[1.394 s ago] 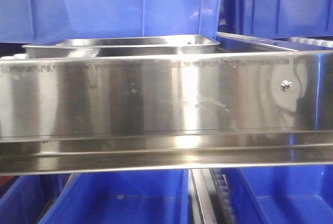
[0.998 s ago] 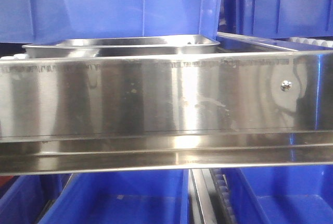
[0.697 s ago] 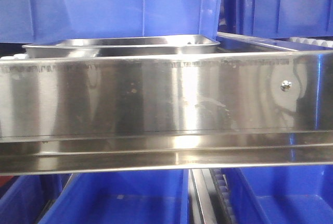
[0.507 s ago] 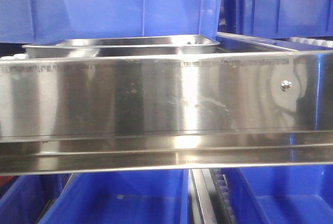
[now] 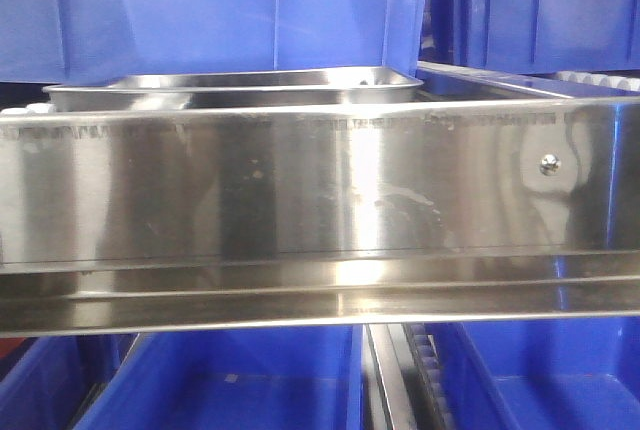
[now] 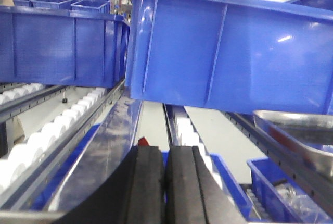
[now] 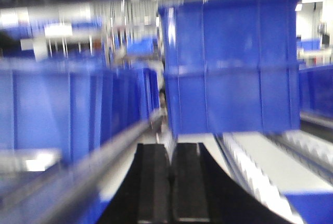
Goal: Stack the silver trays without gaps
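Nothing shifted — silver tray [image 5: 230,85] sits behind steel panel [image 5: 300,190]; left hand [image 6: 165,182] and right hand [image 7: 170,193] closed, empty.

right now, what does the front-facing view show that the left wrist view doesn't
Only the front-facing view shows the long brushed-steel panel with its screw head, filling the foreground. Only the left wrist view shows the left gripper, its black pads pressed together, and the white conveyor rollers on the left. Both show a silver tray with a large blue bin close by; whether it is the same tray in both, I cannot tell.
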Motion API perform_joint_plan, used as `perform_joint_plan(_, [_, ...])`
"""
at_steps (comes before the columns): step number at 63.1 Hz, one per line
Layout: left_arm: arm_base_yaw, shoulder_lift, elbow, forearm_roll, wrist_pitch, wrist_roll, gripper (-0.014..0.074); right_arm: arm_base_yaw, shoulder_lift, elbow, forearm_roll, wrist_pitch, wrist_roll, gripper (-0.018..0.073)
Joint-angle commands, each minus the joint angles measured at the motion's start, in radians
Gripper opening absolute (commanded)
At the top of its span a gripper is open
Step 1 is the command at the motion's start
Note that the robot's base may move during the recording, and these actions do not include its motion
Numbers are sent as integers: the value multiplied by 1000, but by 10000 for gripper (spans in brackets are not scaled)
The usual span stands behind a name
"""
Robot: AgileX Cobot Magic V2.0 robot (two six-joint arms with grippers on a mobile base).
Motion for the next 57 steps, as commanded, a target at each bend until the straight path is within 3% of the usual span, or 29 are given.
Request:
perform_joint_plan(1, [-7,-3,-2,-8,-78,1,-6,-4,-2,-1,36,-93,-9,-79])
perform_joint_plan(12, [-7,-3,-2,-16,-234,-8,-6,-4,-2,-1,36,-181,-7,-79])
perform_joint_plan(19, [-7,-3,-30,-16,-274,-14,-6,-4,-2,-31,36,-181,-7,-79])
perform_joint_plan(32, [-7,-3,-178,-24,-66,-96,-6,-4,-2,-111,31,-83,-2,-79])
perform_joint_plan(45, [-7,-3,-206,-162,-63,-96,-6,-4,-2,-166,31,48,-2,-79])
perform_joint_plan(57, [-7,-3,-206,-165,-68,-96,-6,-4,-2,-171,31,4,-2,-79])
